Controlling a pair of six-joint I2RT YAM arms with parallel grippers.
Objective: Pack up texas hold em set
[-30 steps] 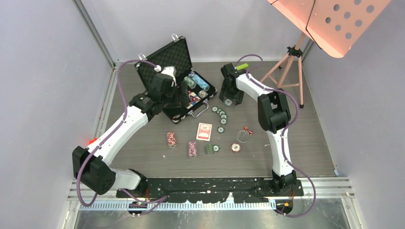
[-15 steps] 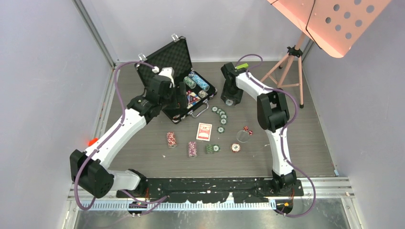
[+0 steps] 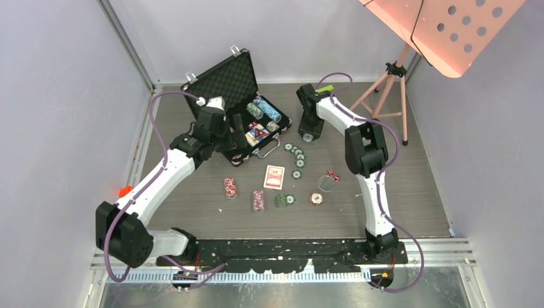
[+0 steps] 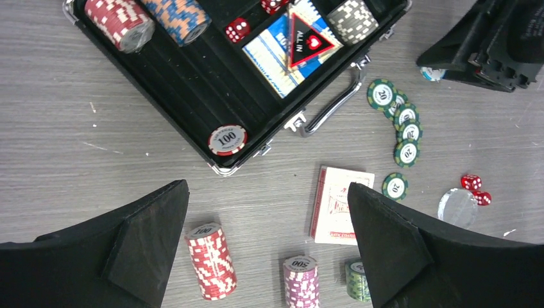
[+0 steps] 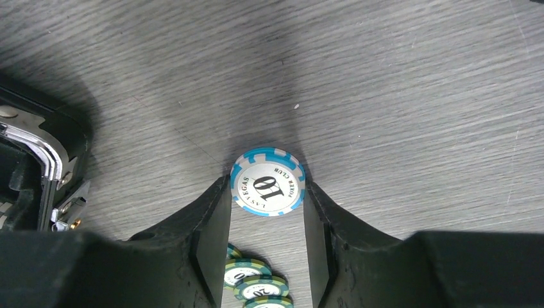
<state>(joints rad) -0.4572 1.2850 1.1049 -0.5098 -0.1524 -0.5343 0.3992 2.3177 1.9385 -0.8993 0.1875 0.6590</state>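
The black briefcase (image 3: 217,78) lies open at the back, holding chip stacks (image 4: 120,19), a single 100 chip (image 4: 227,139), two red dice (image 4: 237,29) and an "ALL IN" triangle (image 4: 306,40). My left gripper (image 4: 267,186) hangs open above the left part of the case, with a red chip stack (image 4: 210,260), a purple stack (image 4: 301,281) and the red-backed card deck (image 4: 340,204) nearer on the table. My right gripper (image 5: 267,181) is down on the table right of the case, its fingers pressed against both sides of a blue-and-white chip (image 5: 267,187). A row of green chips (image 4: 403,122) lies beside it.
Two red dice (image 3: 333,174) and a clear round cup (image 3: 326,183) sit right of the deck, with a red-white chip (image 3: 316,198) and a green stack (image 3: 281,200) nearer. A small green block (image 3: 325,89) and a pink tripod stand (image 3: 388,86) are at the back right.
The left gripper has moved a little toward the near left above the case, still open. The right gripper's jaws have narrowed onto the blue-and-white chip.
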